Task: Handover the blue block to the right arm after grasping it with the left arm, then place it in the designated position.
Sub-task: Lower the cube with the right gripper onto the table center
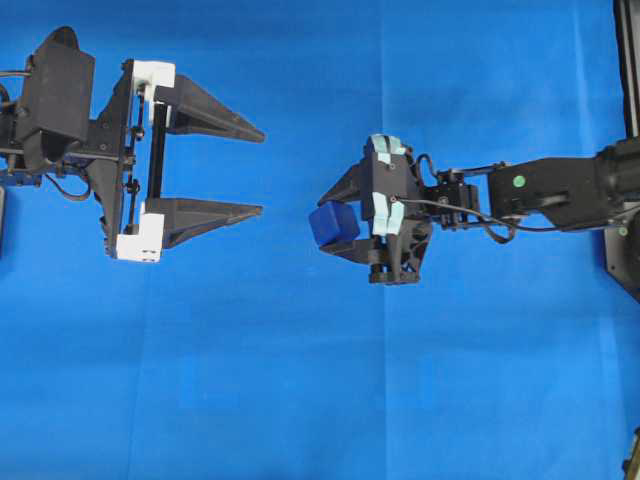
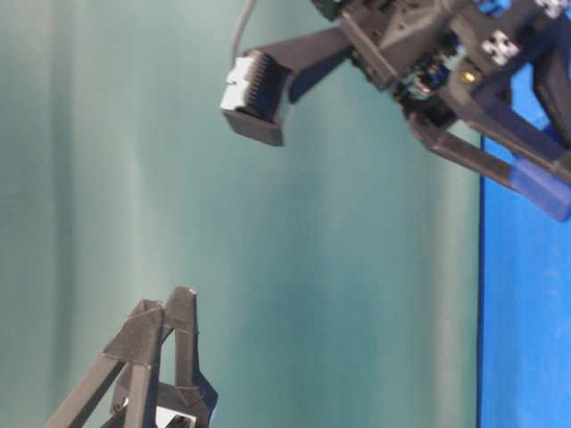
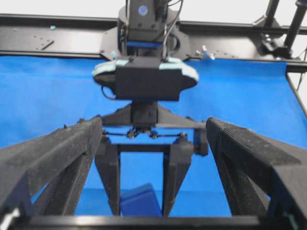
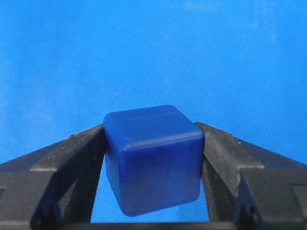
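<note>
Dark-blue, the blue block [image 1: 333,224] sits pinched in my right gripper [image 1: 340,222], over the cloth [image 1: 300,380]; my left gripper [image 1: 258,172] hangs spread, well apart.

Overhead looks straight down; right wrist view (very close) shares the blue block [image 4: 153,160].

The left wrist view's bottom edge cuts off the blue block [image 3: 139,201], and its near fingers [image 3: 50,165] blur.
</note>
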